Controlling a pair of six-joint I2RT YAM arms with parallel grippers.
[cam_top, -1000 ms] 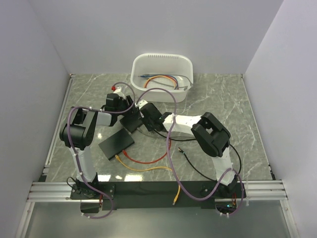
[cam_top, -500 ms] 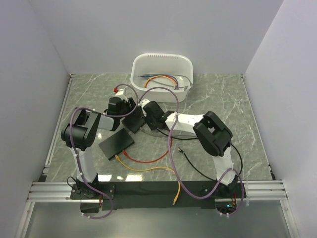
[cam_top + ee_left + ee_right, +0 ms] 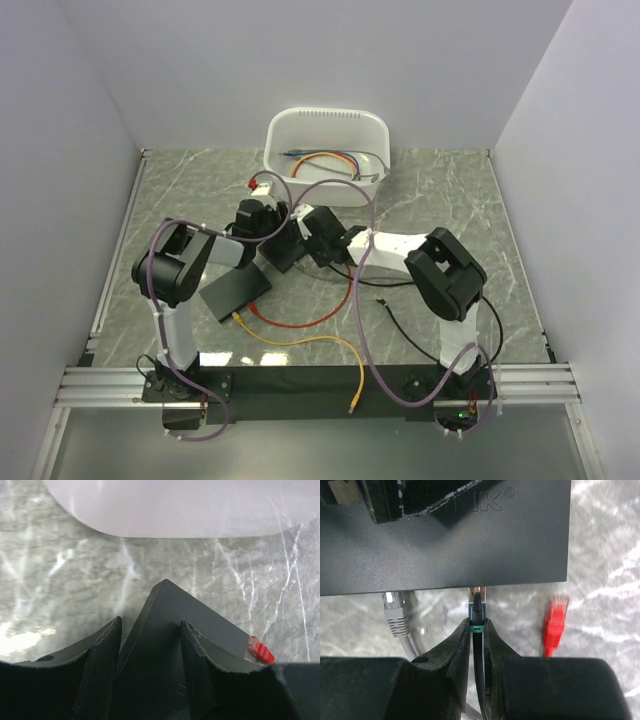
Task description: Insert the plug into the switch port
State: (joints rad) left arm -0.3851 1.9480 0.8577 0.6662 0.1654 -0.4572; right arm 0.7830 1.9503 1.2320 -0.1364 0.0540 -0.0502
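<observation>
The black switch (image 3: 445, 545) is lifted off the marble between the two arms, and appears in the top view as a dark slab (image 3: 283, 252). My left gripper (image 3: 150, 625) is shut on the switch (image 3: 160, 630), one finger on each side of it. My right gripper (image 3: 477, 622) is shut on the black plug (image 3: 477, 611) with a teal band. The plug's tip meets the switch's near edge, though how deep it sits is hidden. In the top view the left gripper (image 3: 272, 235) and the right gripper (image 3: 315, 237) face each other closely.
A grey plug (image 3: 395, 612) and a red plug (image 3: 555, 620) lie under the switch's edge. A second black box (image 3: 235, 288) rests flat on the table with red and yellow cables (image 3: 300, 340) by it. A white tub (image 3: 325, 125) holding cables stands behind. The black cable (image 3: 400, 325) trails right.
Both grippers and the switch between them have shifted to the right and slightly to the front. The black cable has been dragged along with the right arm.
</observation>
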